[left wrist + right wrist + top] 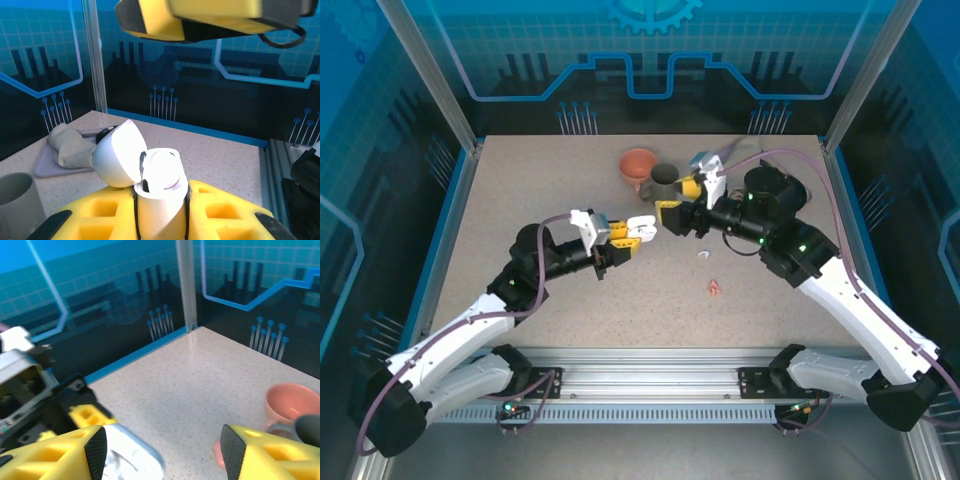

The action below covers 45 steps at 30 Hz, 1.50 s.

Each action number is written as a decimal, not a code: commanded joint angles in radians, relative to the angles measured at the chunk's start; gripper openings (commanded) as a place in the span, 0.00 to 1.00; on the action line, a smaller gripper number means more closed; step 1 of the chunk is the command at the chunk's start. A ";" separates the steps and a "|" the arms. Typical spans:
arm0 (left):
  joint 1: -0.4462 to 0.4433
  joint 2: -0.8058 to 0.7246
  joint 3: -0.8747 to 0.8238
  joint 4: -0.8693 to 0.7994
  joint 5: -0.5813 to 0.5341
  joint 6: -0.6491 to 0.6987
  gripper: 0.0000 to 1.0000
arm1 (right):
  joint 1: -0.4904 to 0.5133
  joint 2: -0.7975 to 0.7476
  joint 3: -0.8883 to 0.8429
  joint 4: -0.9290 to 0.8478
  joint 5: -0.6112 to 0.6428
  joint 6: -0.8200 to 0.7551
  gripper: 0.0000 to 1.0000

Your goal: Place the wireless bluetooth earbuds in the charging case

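White and flipped open, the charging case (160, 182) sits clenched between the yellow fingers of the left gripper (631, 234), near the middle of the table (520, 200), its lid (117, 152) tipped back. The right gripper (162, 452) hangs just at the case's 1 to 2 o'clock, jaws parted and holding nothing. One white earbud (702, 255) lies on the table at the case's 4 o'clock, with a salmon-pink lump (714, 289) a little beyond it, nearer 5 o'clock. A salmon bowl (638, 165) and a grey cup (665, 180) stand side by side at about 12 o'clock.
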 commanded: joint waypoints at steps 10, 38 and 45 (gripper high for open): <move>-0.011 -0.078 -0.027 0.048 -0.017 0.170 0.00 | -0.191 0.030 -0.002 -0.252 0.032 0.209 0.69; -0.015 -0.161 0.016 -0.057 -0.006 0.167 0.00 | -0.379 0.566 -0.236 -0.103 0.037 0.055 0.53; -0.014 -0.168 0.019 -0.070 -0.011 0.162 0.00 | -0.377 0.655 -0.184 -0.081 0.042 0.035 0.55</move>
